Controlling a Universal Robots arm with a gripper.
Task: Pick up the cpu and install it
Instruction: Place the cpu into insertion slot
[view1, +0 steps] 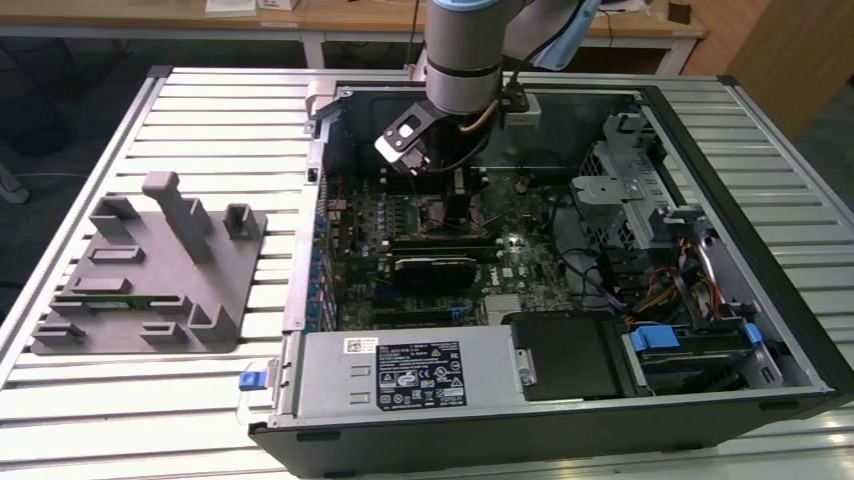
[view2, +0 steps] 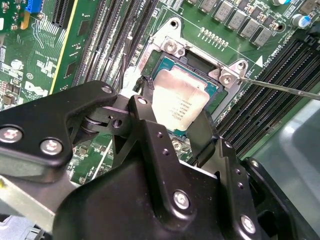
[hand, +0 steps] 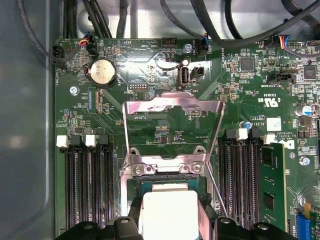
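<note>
Looking into the open computer case (view1: 587, 440) on the slatted surface (view1: 200, 110), we found the claw (view2: 175, 120) lowered over the motherboard (hand: 150, 75), closed on the cpu (view2: 180, 102). In both wrist views its black fingers (view2: 145, 117) pressed against two opposite edges of the silver lid.

The pick-up was done, by our reading, and the chip had been carried to its place: it hung directly over the socket (view2: 192, 62), its own blue-green rim showing around the lid. We could not tell whether it sat fully down in the recess or rested just above it. The install was not finished. The metal retention plate (hand: 172, 107) stood swung up and open, the thin latch lever (view2: 280, 86) stuck out free to one side, and the claw had not let go.

As for writing, several lines of dark print ran across the cpu lid in the second wrist view, and white lettering was scattered over the green board near the coin cell (hand: 102, 72) and beside the memory stick (hand: 272, 185). We left all of it unread. A small white sticker (hand: 272, 125) sat near the memory slots, and a large black-and-white label covered the top of the power supply (view1: 420, 375). On the exterior view's left lay a grey moulded fixture (view1: 147, 270), well apart from the case.
</note>
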